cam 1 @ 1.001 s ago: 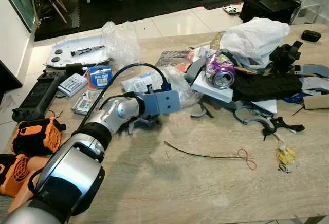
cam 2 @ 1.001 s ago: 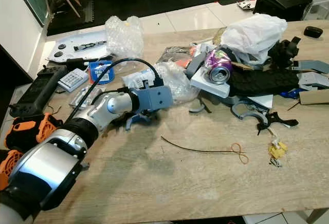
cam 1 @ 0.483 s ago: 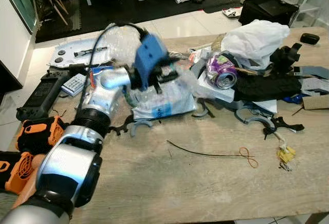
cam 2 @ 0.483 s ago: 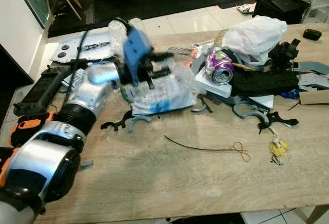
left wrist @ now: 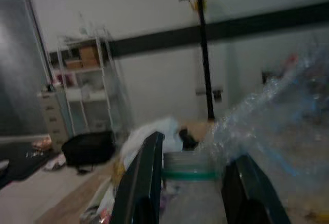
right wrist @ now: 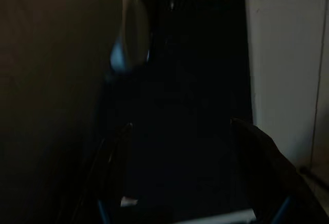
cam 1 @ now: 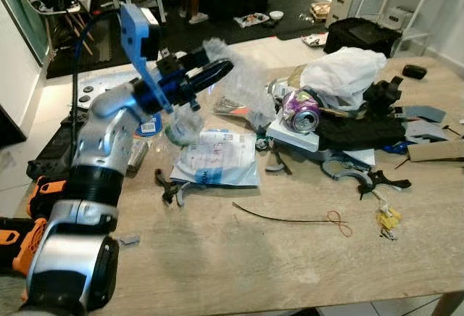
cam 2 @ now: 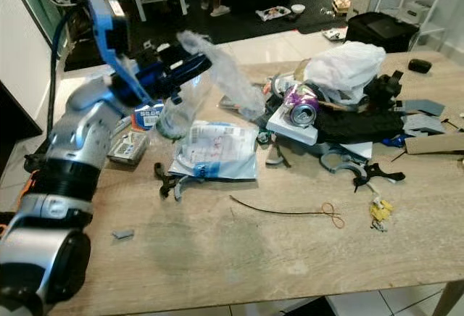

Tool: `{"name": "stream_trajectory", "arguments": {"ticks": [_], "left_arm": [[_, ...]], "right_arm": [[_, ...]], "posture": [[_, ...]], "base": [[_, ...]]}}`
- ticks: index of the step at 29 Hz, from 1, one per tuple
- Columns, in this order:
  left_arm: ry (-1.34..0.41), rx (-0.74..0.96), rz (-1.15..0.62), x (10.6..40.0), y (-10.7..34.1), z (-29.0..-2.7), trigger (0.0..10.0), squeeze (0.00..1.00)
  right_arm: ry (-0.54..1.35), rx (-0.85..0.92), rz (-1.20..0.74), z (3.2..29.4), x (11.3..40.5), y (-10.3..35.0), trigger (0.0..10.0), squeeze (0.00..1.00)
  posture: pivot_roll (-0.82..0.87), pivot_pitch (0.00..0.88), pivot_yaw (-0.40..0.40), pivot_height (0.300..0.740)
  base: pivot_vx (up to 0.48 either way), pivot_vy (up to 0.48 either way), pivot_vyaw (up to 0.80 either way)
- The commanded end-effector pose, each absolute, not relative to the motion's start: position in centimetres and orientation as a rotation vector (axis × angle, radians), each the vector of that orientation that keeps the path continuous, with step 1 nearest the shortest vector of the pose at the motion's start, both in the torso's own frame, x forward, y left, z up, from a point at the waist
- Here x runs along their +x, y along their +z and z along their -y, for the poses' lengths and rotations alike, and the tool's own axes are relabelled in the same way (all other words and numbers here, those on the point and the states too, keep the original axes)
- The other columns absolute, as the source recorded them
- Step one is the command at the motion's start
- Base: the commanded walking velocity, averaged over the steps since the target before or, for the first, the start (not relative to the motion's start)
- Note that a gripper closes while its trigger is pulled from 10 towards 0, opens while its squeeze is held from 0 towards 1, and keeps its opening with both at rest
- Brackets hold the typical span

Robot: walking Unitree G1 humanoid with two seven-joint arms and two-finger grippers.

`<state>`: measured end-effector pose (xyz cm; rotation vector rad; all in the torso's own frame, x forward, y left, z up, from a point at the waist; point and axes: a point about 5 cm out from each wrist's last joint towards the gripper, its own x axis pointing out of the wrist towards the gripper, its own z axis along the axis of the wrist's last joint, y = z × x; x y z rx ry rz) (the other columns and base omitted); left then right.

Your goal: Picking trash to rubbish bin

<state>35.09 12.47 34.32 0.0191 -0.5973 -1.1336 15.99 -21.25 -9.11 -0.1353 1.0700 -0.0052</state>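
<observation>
My left gripper (cam 1: 214, 72) is raised above the left part of the wooden table (cam 1: 239, 265), shut on crumpled clear plastic wrap (cam 1: 245, 86) that trails toward the pile and hangs down in a clump (cam 1: 181, 124). In the left wrist view the clear plastic with a green band (left wrist: 187, 173) sits between the two black fingers (left wrist: 146, 183). A flat white and blue plastic packet (cam 1: 217, 159) lies on the table below. A crushed purple can (cam 1: 299, 110) and a white plastic bag (cam 1: 341, 74) sit in the clutter further right. The right wrist view is dark; my right gripper (right wrist: 187, 183) has its fingers spread apart.
Black brackets, grey parts and a cardboard piece (cam 1: 435, 149) crowd the right side. A thin black wire with a red rubber band (cam 1: 290, 219) lies mid-table, a yellow connector (cam 1: 386, 219) beside it. Orange tools (cam 1: 18, 238) and a black case (cam 1: 54, 149) sit at the left edge.
My left arm has swung up and to the left, lifting the clear plastic off the table. The white and blue packet has slid out and now lies flat.
</observation>
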Motion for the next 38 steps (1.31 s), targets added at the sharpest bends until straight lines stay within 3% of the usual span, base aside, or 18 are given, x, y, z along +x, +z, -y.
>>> {"name": "stream_trajectory", "arguments": {"ticks": [1,7,15,22,25,26,27,28,29,30,33,34,38], "left_arm": [[-1.149,-0.044,0.595,34.5,33.8,-12.1,0.0,0.00],[-1.176,-0.208,0.575,32.9,31.8,-10.2,0.0,0.00],[-1.153,-0.339,0.538,31.9,30.2,-8.7,0.0,0.00],[-1.126,-0.379,0.508,31.5,29.5,-8.1,0.0,0.00],[-1.114,-0.379,0.495,31.5,29.1,-8.0,0.0,0.00],[-1.114,-0.379,0.495,31.5,29.1,-8.0,0.0,0.00],[-1.111,-0.380,0.492,31.5,29.1,-7.9,0.5,0.00],[-1.107,-0.380,0.488,31.4,29.0,-7.9,4.7,0.00],[-1.104,-0.381,0.486,31.4,28.9,-7.8,4.7,0.00],[-1.100,-0.383,0.481,31.4,28.9,-7.8,7.3,0.00],[-1.098,-0.384,0.478,31.4,28.8,-7.7,7.3,0.00],[-1.093,-0.380,0.470,31.4,28.6,-7.7,10.0,0.00],[-1.069,-0.383,0.451,31.5,28.4,-7.8,10.0,0.00]], "right_arm": [[-0.023,-0.129,-1.067,21.1,15.8,-9.2,10.0,0.00],[-0.128,-0.102,-0.930,22.7,18.5,-7.6,10.0,0.00],[0.002,-0.022,-0.775,23.4,21.8,-5.2,10.0,0.00],[0.481,-0.049,-0.827,22.1,20.9,-5.1,10.0,0.00],[0.836,-0.077,-0.897,21.4,19.4,-4.9,10.0,0.00],[0.836,-0.077,-0.897,21.4,19.4,-4.9,10.0,0.00],[0.902,-0.068,-0.901,21.3,19.1,-4.7,10.0,0.00],[0.991,-0.056,-0.896,21.1,18.9,-4.3,10.0,0.00],[1.051,-0.048,-0.893,21.0,18.7,-4.0,10.0,0.00],[1.110,-0.037,-0.872,20.8,18.8,-3.3,10.0,0.00],[1.148,-0.030,-0.857,20.7,18.8,-2.8,10.0,0.00],[1.210,-0.026,-0.816,20.5,18.9,-1.5,10.0,0.00],[1.406,-0.093,-0.737,19.7,18.6,2.7,10.0,0.00]], "posture": [[-0.13,0.154,0.089,0.740],[-0.13,0.158,0.086,0.740],[-0.15,0.163,0.078,0.740],[-0.16,0.171,0.071,0.740],[-0.17,0.174,0.063,0.740],[-0.17,0.174,0.063,0.740],[-0.17,0.174,0.063,0.740],[-0.17,0.177,0.063,0.740],[-0.17,0.177,0.063,0.740],[-0.18,0.180,0.062,0.740],[-0.18,0.180,0.062,0.740],[-0.18,0.183,0.063,0.740],[-0.18,0.190,0.058,0.740]], "base": [[0.000,0.000,0.00],[0.000,0.000,0.00],[0.000,0.000,0.00],[0.000,0.000,0.00],[0.000,0.000,0.00],[0.000,0.000,0.00],[0.000,0.000,0.00],[0.000,0.000,0.00],[0.000,0.000,0.00],[0.000,0.000,0.00],[0.000,0.000,0.00],[0.000,0.000,0.00],[0.000,0.000,0.00]]}}
